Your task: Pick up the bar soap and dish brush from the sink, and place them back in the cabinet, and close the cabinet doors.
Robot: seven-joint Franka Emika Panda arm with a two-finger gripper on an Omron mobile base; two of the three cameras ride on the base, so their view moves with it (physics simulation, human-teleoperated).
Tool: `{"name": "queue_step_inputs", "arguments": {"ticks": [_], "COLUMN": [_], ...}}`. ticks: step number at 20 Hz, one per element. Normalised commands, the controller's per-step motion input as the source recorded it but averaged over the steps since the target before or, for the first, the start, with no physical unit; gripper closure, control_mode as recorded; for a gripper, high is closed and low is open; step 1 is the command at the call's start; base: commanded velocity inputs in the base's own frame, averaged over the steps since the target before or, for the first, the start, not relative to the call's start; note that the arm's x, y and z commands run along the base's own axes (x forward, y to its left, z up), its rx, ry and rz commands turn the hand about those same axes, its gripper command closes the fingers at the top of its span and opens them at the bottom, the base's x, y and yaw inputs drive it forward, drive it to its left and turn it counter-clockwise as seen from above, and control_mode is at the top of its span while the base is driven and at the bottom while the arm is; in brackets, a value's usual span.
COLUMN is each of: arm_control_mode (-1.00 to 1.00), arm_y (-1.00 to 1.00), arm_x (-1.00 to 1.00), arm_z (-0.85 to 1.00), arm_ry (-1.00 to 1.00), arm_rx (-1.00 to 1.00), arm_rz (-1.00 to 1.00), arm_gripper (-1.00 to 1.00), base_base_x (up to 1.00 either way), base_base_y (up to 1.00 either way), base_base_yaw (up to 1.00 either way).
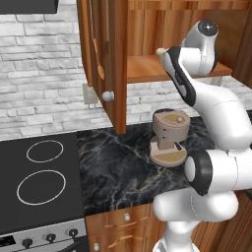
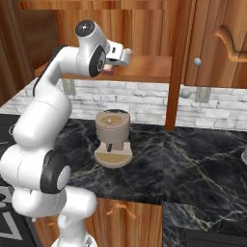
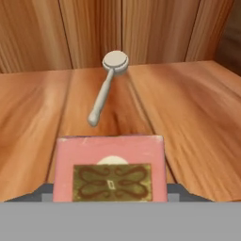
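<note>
From the left base view, the white arm rises from the lower right and reaches up into the open cabinet [image 1: 147, 29], its wrist level with the inner shelf [image 1: 147, 69]; the end effector [image 1: 161, 52] sits at the shelf's front edge, mostly hidden by the wrist, so its jaws cannot be read here. One of the cabinet doors [image 1: 106, 54] stands swung open to the left, its round pale knob [image 1: 108, 96] facing the camera. Below, a tan coffee machine [image 1: 169, 135] stands on the dark marbled counter [image 1: 118, 167], with a black stovetop [image 1: 39, 182] to its left and a white brick wall [image 1: 44, 69] behind. In the right base view the arm comes up from the lower left and bends over the same shelf [image 2: 144, 67]; the end effector [image 2: 126, 54] hovers above the board, and a pinkish sliver of the bar soap [image 2: 108, 71] shows just under the wrist. The coffee machine [image 2: 112, 137] stands on the counter [image 2: 193, 159] below, and an open door [image 2: 217, 43] hangs to the right. In the hand view the bar soap [image 3: 110, 167], pink with a gold ornamental label, lies close at the bottom between the two dark finger tips [image 3: 42, 190], which flank its sides; the jaws are clamped on it. Beyond the soap, on the wooden shelf [image 3: 197, 117], lies the dish brush [image 3: 107, 89], its round cream head toward the back wall and its handle angled toward the soap, apart from it.
</note>
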Motion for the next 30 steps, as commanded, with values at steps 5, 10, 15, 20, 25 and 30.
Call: {"name": "queue_step_inputs", "arguments": {"ticks": [5,10,15,20,25,30], "arm_control_mode": [-1.00,-1.00,-1.00,-1.00,-1.00,-1.00], "arm_y": [0.00,0.00,-0.02,-0.03,-0.06,-0.02], "arm_x": [0.44,0.42,0.49,0.52,0.46,0.42], "arm_z": [0.00,0.00,-0.01,-0.05,-0.07,-0.15], "arm_ry": [0.00,0.00,0.00,0.00,0.00,0.00], "arm_rx": [0.00,0.00,0.00,0.00,0.00,0.00], "arm_rz": [0.00,0.00,0.00,0.00,0.00,0.00], "arm_gripper": [1.00,1.00,1.00,1.00,1.00,1.00], "base_base_x": [0.00,0.00,0.00,0.00,0.00,0.00], "base_base_y": [0.00,0.00,0.00,0.00,0.00,0.00], "base_base_yaw": [0.00,0.00,0.00,0.00,0.00,0.00]}}
